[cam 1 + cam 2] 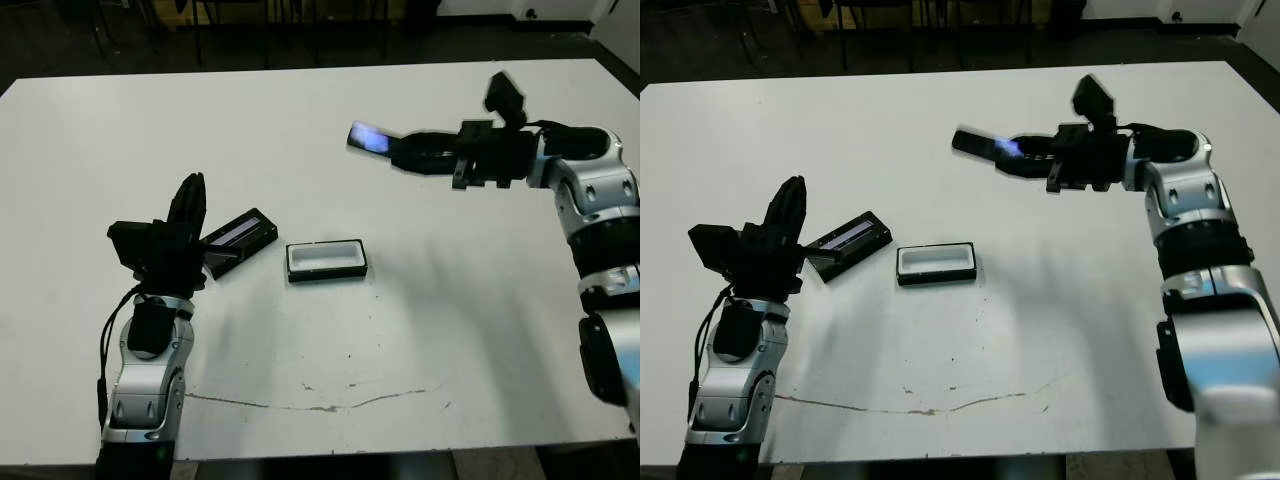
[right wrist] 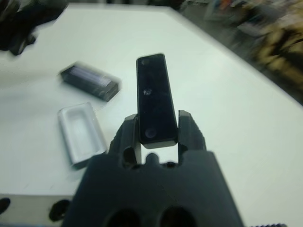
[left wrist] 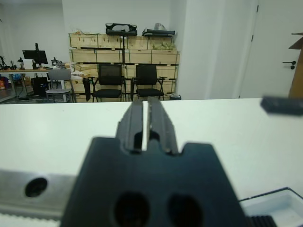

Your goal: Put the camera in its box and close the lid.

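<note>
Right gripper (image 2: 158, 130) clamps camera (image 2: 154, 99) by one end only; left gripper (image 3: 147, 118) together. Your risk: camera tilts, catches rim of box (image 1: 326, 259) at seven o'clock.

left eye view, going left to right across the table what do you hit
left pincer → lid → box → camera, held off the table in the right pincer

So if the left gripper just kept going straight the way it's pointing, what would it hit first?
Probably nothing. The left gripper points away from the robot across bare table; the lid and box lie off to its right side, though depth is hard to judge.
</note>
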You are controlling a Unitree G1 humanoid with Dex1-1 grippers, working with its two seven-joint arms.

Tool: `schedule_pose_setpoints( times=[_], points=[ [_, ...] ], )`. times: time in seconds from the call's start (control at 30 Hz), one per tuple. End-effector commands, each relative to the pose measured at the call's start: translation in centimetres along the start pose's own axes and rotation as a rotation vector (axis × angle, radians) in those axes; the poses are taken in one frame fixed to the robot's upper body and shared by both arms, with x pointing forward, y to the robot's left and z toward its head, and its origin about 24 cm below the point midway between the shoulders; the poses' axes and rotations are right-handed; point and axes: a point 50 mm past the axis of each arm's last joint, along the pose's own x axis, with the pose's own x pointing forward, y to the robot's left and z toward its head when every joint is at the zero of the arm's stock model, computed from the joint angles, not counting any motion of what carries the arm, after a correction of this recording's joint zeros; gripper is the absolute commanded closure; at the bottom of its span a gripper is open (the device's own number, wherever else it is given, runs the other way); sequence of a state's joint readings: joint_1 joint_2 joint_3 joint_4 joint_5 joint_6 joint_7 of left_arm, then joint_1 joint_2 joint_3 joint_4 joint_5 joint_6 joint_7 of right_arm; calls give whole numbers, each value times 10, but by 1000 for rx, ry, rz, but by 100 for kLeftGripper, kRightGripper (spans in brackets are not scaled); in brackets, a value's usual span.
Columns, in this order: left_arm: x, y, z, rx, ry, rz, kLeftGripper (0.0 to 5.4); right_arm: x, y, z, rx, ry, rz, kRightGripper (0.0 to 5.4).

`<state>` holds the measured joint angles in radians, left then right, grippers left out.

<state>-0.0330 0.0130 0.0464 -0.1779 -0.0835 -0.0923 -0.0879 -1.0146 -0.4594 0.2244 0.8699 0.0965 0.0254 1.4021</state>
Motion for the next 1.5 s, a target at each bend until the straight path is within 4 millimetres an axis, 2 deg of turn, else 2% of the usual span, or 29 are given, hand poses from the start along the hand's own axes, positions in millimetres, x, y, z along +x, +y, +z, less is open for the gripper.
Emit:
schedule_pose_setpoints(
  times=[0.03, 0.37, 0.6, 1.2, 1.5],
  points=[
    [-1, 5, -3, 21, 27, 6, 540, 12, 2, 4, -47, 119, 130, 483],
    [-2, 2, -5, 27, 33, 7, 540, 40, 17, 1, -95, 238, 292, 483],
    [-3, 1, -6, 18, 41, 2, 540, 53, 30, -8, -12, 127, 330, 483],
    [-5, -2, -8, 14, 46, -9, 540, 58, 36, -18, 13, 148, 240, 483],
    [-5, -3, -9, 15, 48, -17, 540, 56, 36, -14, 18, 145, 225, 483]
  ],
)
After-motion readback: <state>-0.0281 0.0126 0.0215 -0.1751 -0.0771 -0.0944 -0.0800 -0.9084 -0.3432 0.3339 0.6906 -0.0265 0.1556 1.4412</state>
